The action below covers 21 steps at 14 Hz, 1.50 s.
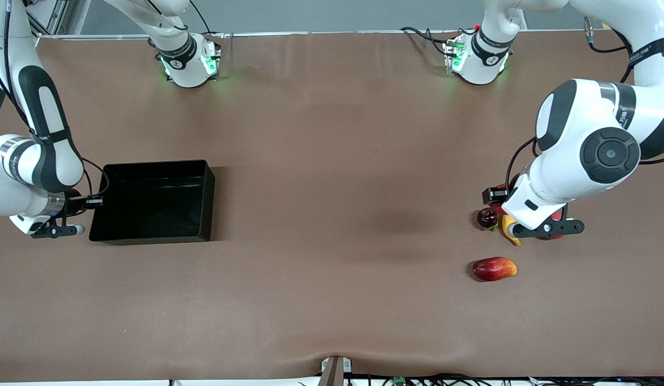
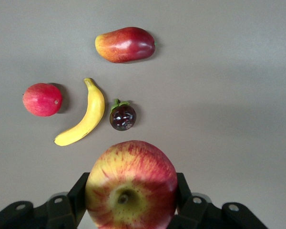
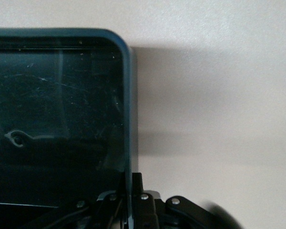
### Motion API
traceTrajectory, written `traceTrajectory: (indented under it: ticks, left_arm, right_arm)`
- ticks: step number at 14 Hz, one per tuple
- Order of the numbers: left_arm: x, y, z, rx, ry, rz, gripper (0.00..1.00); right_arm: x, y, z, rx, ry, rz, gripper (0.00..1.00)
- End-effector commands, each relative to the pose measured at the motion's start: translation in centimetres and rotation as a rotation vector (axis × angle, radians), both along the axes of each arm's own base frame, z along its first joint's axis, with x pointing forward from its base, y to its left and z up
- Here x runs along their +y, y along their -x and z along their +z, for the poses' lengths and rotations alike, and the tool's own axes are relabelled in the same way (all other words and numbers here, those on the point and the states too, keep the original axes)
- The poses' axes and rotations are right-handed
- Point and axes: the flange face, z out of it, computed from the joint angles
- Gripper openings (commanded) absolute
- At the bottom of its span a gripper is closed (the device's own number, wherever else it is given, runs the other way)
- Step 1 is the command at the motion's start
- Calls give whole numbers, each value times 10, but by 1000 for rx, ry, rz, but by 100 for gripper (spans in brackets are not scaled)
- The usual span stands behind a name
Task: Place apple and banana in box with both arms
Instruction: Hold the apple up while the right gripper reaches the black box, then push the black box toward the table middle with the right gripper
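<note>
- Nearest the front camera lies the elongated red-and-orange fruit (image 1: 494, 268), on the counter (image 1: 332, 257) at the left arm's end; no part of the task, it sits untouched.
- Just farther from that camera than this fruit lies the banana (image 2: 84, 116), with a dark purple fruit (image 2: 122, 117) beside it and a plain pinkish-red round fruit (image 2: 42, 99) on its other flank.
- Over this cluster hangs the left gripper (image 2: 131, 205), its fingers (image 2: 74, 195) clamped on the apple (image 2: 131, 186), stem dimple toward the wrist camera. The apple looks lifted clear of the counter, ready to be carried to the box.
- The box (image 1: 155, 201) stands well apart from the banana, at the right arm's end, with nothing in it.
- The right gripper (image 3: 131, 210) is at the box's end wall, its fingers together on that wall (image 3: 127, 119); likely this steadies or draws the box for the coming drop.
</note>
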Motion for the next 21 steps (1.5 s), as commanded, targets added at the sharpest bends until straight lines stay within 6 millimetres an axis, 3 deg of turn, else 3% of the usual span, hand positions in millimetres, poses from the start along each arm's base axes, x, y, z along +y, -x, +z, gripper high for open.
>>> traceTrajectory:
  ticks: [1, 3, 5, 8, 11, 12, 15, 19, 21]
  left_arm:
    - [4, 4, 11, 2, -2, -13, 0]
    - [3, 3, 8, 6, -4, -11, 0]
    - [3, 3, 8, 6, -5, -12, 0]
    - [3, 3, 7, 7, -6, -10, 0]
    - [4, 3, 8, 6, -5, -9, 0]
    - [4, 3, 8, 6, -5, -9, 0]
    - [4, 3, 7, 7, -6, -9, 0]
    - [5, 4, 11, 1, -4, -9, 0]
    - [5, 4, 12, 0, -4, -9, 0]
  right_arm:
    - [5, -8, 30, 42, -35, 9, 0]
    - [10, -16, 57, 84, -86, -8, 0]
    - [33, -26, 86, 126, -136, 4, 0]
    - [73, -31, 105, 155, -162, 40, 0]
    - [156, -36, 130, 176, -97, 23, 0]
    - [181, -35, 129, 197, -71, -13, 0]
    - [282, -30, 131, 208, -61, -81, 0]
    - [396, -18, 129, 119, -95, -5, 0]
    - [454, -9, 116, 72, -94, -43, 0]
